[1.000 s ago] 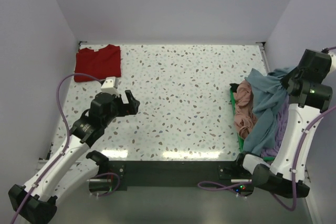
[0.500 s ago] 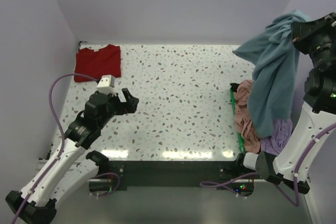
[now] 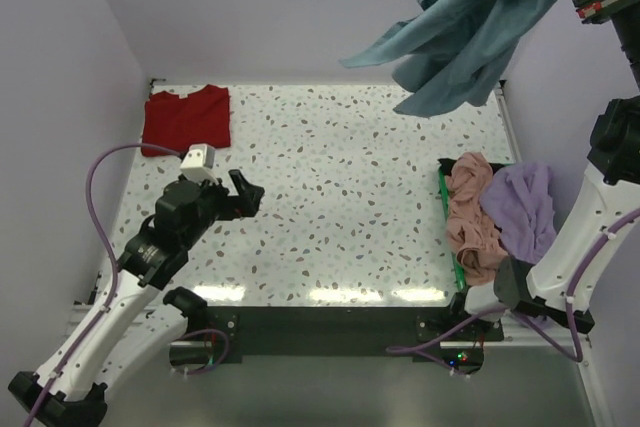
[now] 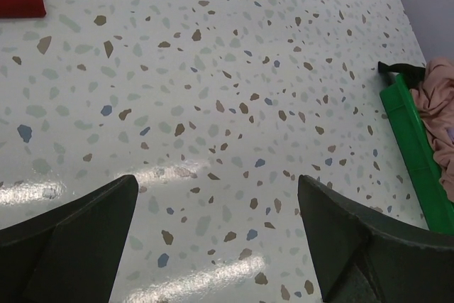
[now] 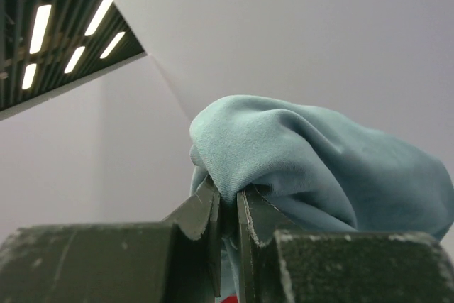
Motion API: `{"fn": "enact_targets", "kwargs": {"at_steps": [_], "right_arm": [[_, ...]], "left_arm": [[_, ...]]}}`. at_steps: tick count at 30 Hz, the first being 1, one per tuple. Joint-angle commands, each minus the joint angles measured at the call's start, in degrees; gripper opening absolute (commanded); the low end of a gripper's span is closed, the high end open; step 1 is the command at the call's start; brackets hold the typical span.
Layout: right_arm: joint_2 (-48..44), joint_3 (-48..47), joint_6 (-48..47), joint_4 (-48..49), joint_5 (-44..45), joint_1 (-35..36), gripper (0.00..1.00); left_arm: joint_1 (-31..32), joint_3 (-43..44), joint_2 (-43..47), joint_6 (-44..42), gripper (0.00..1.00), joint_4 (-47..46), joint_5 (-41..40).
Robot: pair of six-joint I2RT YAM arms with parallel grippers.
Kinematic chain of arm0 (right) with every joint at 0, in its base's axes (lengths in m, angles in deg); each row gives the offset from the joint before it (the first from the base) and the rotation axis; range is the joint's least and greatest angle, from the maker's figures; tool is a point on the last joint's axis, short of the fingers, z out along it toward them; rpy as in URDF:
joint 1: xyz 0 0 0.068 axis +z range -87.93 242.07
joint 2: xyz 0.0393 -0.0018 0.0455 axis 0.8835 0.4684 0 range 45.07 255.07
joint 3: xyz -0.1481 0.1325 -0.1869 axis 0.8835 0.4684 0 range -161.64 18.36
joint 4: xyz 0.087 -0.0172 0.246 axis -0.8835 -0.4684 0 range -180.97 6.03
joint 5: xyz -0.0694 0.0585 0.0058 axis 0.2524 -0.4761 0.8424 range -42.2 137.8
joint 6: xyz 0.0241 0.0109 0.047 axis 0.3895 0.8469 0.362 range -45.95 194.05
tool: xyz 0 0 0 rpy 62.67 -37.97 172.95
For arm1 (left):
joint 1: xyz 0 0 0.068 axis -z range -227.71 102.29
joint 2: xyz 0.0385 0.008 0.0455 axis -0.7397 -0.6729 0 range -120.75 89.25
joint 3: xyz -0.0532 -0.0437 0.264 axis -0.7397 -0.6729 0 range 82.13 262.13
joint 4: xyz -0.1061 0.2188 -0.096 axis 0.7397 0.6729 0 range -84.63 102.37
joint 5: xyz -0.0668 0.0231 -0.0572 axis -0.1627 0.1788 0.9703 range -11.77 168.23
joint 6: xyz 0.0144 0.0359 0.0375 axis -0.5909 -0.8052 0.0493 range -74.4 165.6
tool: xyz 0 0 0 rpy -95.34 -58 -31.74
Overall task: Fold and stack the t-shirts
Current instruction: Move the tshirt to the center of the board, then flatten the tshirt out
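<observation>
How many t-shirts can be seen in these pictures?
4. The red t-shirt lies folded at the far left corner; the slate-blue t-shirt hangs from the right tool; the salmon-pink t-shirt and lavender t-shirt lie crumpled in the green bin. More may be hidden beneath.

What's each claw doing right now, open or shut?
Left claw: open, holding nothing.
Right claw: closed on the slate-blue t-shirt, which hangs in the air.

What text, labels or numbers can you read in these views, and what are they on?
No readable text in any view.
The red t-shirt, salmon-pink t-shirt, lavender t-shirt and slate-blue t-shirt, held by the right end effector, are plain.
A small red patch behind that end effector: too small to read.
</observation>
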Motion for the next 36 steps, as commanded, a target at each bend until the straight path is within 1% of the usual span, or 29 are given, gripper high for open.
{"fn": "enact_targets", "kwargs": {"at_steps": [1,2,4,5,6,7,8,9,10,11,12,13,15,16,18,19,20,21,22,23,24,25,26,28,29,32,34,36], "right_arm": [[-0.1,-2.2,6.9,10.8,-3.1,0.4,0.00],[0.5,-2.2,6.6,10.2,-3.8,1.0,0.00],[2.7,-3.5,2.3,5.1,-3.6,3.8,0.00],[3.6,-4.7,-0.7,2.1,-1.2,10.0,0.00],[4.5,-5.1,-6.7,-3.4,-0.1,13.6,0.00],[6.2,-5.1,-9.1,-5.6,1.2,17.2,0.00],[6.8,-4.6,-11.4,-7.5,2.4,24.9,0.00],[7.2,-4.0,-16.5,-11.4,6.7,28.8,0.00],[6.9,-2.9,-19.0,-12.4,9.1,32.5,0.00],[6.5,0.4,-21.0,-12.9,11.3,38.6,0.00],[5.9,2.2,-23.4,-13.1,15.3,40.7,0.00],[4.8,6.2,-23.9,-12.9,16.5,43.6,0.00],[4.1,9.3,-25.4,-14.7,18.5,45.4,0.00],[3.7,10.7,-25.8,-16.5,22.3,46.1,0.00],[1.1,19.6,-26.4,-19.3,25.2,47.4,0.00],[-0.5,23.8,-26.3,-20.0,28.6,47.4,0.22],[-3.5,33.4,-26.2,-20.9,30.9,47.4,0.36],[-5.3,38.5,-26.2,-22.1,34.4,47.5,0.49],[-6.9,43.5,-26.4,-22.6,40.6,47.4,0.68],[-8.3,52.4,-26.3,-23.5,44.1,47.4,0.75],[-10.5,56.1,-26.2,-25.4,47.4,47.4,0.78],[-11.2,59.2,-26.3,-26.2,51.1,47.5,0.81],[-11.8,64.1,-26.7,-26.6,51.7,47.4,0.82],[-13.0,67.8,-27.6,-26.5,52.0,47.5,0.83],[-13.2,70.6,-27.9,-26.4,50.1,47.5,0.83],[-13.3,75.1,-27.4,-24.9,44.9,47.4,0.82],[-13.3,77.3,-26.6,-23.2,43.0,47.4,0.80],[-13.2,80.4,-25.5,-21.0,40.5,47.5,0.76]], "left_arm": [[0.1,2.6,-0.6,1.4,1.00,-2.4,1.7],[0.1,2.9,-0.9,1.7,1.00,-2.4,2.1],[0.1,3.1,-1.1,2.1,1.00,-1.8,2.1],[0.1,3.4,-1.3,2.2,0.99,-1.4,1.9],[0.1,3.8,-1.4,2.2,0.99,-1.0,1.5],[0.1,4.0,-1.5,2.2,0.99,0.2,0.9],[0.1,4.7,-1.6,2.3,0.99,1.0,0.7],[0.1,5.1,-1.6,2.3,0.99,1.7,0.2],[0.1,5.4,-1.2,2.2,0.99,3.2,-0.7],[0.1,6.1,-1.0,2.3,0.99,3.8,-1.1],[0.1,6.4,-0.7,2.2,0.99,4.4,-1.5],[0.1,7.0,0.2,2.1,0.99,5.7,-2.5],[0.1,7.5,1.1,2.0,0.99,7.2,-3.6],[0.1,7.9,2.0,2.1,0.99,9.0,-5.3],[0.1,8.1,3.0,2.7,0.99,10.9,-7.2],[0.1,7.9,4.0,2.9,0.99,12.6,-8.9],[0.1,7.7,4.5,3.2,0.99,13.4,-9.7],[0.1,7.5,4.8,4.0,0.99,14.2,-10.5],[0.1,7.3,5.4,4.4,0.99,16.1,-12.2],[0.1,7.2,5.3,4.7,0.99,17.0,-12.8],[0.1,7.3,5.1,5.6,0.98,17.9,-13.3],[0.1,7.4,4.7,6.5,0.98,19.6,-14.4],[0.1,7.2,4.5,6.8,0.98,19.6,-13.9],[0.1,6.1,3.1,6.5,0.97,18.6,-12.6],[0.1,5.6,2.7,6.5,0.97,18.2,-12.4],[0.1,3.6,-0.8,7.0,0.97,15.8,-10.7],[0.1,2.2,-4.0,7.8,0.97,13.2,-8.8],[0.1,1.4,-6.3,9.1,0.97,11.6,-8.5]]}}
